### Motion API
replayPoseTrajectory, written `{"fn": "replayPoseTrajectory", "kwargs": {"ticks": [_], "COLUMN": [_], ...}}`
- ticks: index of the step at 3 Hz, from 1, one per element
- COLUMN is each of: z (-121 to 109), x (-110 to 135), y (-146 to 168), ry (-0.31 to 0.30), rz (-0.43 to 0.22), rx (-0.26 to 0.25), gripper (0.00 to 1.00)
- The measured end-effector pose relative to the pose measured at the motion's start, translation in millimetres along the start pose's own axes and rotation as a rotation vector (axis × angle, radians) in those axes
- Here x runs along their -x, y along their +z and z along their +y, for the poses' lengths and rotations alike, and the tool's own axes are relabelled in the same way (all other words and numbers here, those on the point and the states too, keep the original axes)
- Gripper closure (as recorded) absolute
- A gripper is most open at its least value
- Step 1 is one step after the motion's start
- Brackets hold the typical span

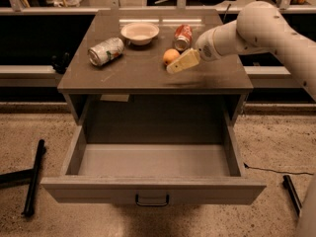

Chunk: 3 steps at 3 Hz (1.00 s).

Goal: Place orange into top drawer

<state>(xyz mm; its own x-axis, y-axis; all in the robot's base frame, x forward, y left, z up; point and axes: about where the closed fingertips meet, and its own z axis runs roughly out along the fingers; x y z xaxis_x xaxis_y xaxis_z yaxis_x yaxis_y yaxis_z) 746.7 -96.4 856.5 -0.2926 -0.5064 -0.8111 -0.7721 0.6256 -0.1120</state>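
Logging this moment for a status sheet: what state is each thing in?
top drawer: pulled open, nothing inside.
orange: resting on the tabletop.
gripper: low over the tabletop, just right of the orange.
white bowl: upright, looks empty.
silver can: lying on its side.
red can: lying on its side, crushed.

Dim, warm light falls from above. A pale glare streak lies on the far edge of the table [138, 75] behind the bowl [140, 32]. The gripper [177, 64], over the tabletop just right of the orange [171, 56], casts a soft shadow below it. The drawer [153, 191] is shaded at the back; the background is dark.
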Motion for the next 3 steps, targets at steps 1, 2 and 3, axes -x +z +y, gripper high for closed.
{"fn": "replayPoseTrajectory", "kwargs": {"ticks": [1,2,3], "z": [0.2,7.8,20.2], "x": [6.1,6.7,10.8], "y": [11.6,23.9,35.5], "ry": [-0.004,-0.002,-0.011], "rz": [-0.008,-0.011,-0.016], "rx": [0.005,0.030,0.066], "gripper": [0.21,0.41,0.64]}}
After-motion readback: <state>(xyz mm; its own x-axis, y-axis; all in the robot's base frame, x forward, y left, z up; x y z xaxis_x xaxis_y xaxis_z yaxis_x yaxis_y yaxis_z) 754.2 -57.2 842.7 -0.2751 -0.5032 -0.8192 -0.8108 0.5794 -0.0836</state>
